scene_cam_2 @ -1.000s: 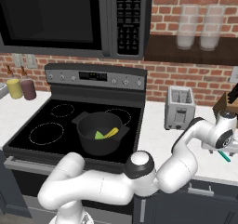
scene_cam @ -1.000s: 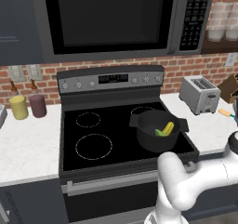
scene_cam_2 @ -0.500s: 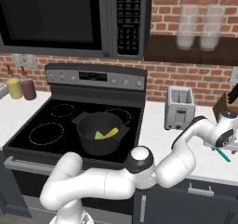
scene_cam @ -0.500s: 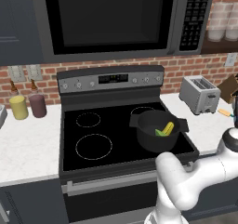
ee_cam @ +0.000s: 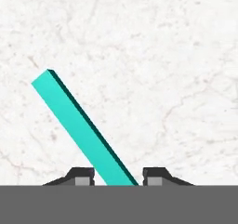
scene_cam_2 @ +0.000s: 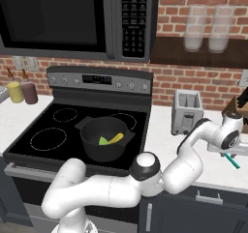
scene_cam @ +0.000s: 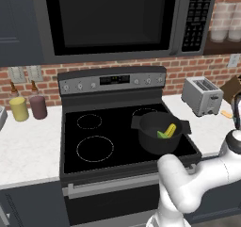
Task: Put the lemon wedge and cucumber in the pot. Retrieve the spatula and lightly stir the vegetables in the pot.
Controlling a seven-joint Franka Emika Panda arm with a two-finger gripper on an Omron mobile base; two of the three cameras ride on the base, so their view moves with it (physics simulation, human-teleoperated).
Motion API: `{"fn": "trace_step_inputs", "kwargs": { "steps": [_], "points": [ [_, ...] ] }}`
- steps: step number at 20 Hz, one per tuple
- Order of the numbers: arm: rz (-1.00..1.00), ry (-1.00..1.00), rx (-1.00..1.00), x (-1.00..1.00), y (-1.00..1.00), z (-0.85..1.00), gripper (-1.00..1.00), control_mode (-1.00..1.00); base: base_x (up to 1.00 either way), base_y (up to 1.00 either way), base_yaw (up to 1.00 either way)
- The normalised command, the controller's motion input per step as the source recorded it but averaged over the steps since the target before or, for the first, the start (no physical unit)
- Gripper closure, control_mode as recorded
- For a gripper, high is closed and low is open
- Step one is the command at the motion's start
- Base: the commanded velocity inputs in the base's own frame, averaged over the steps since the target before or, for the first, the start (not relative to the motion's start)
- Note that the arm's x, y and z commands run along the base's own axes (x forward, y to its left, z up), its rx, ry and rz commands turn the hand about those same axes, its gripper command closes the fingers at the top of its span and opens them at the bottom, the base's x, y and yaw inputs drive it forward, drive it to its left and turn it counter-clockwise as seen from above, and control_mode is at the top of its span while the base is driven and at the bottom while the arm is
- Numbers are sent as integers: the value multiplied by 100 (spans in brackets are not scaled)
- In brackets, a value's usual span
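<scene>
The dark pot (scene_cam: 153, 137) (scene_cam_2: 97, 147) stands on the stove's front right burner. In it lie the yellow cucumber (scene_cam: 170, 129) (scene_cam_2: 116, 138) and the small green lemon wedge (scene_cam: 161, 135) (scene_cam_2: 103, 141). On the white counter right of the stove rests the spatula (scene_cam_2: 232, 161), with its orange blade (scene_cam: 227, 114) pointing toward the wall. My gripper (scene_cam_2: 227, 152) (ee_cam: 118, 174) hangs low over the spatula's teal handle (ee_cam: 79, 123). The fingertips (ee_cam: 155, 174) stand on either side of the handle, with a slim gap still showing on the left.
A silver toaster (scene_cam: 202, 95) (scene_cam_2: 186, 112) sits on the counter behind the spatula, and a brown block (scene_cam_2: 238, 106) stands at the far right. Two bottles (scene_cam: 19, 107) are on the left counter. A microwave (scene_cam: 113, 19) hangs over the stove.
My hand has shifted a little over the spatula. The pot and what lies in it have stayed put.
</scene>
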Motion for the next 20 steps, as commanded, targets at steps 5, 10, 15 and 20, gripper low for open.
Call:
{"fn": "trace_step_inputs", "kwargs": {
  "steps": [5, 10, 15, 20],
  "points": [
    [31, 16, 0, -55, 0, -98, 100, -100, 0, 0, 0],
    [32, 12, 4, -93, 0, -64, 100, -100, 0, 0, 0],
    [32, 8, 18, -100, 0, -15, 100, -100, 0, 0, 0],
    [27, 7, 22, -97, 0, 0, 100, -100, 0, 0, 0]
  ]
}}
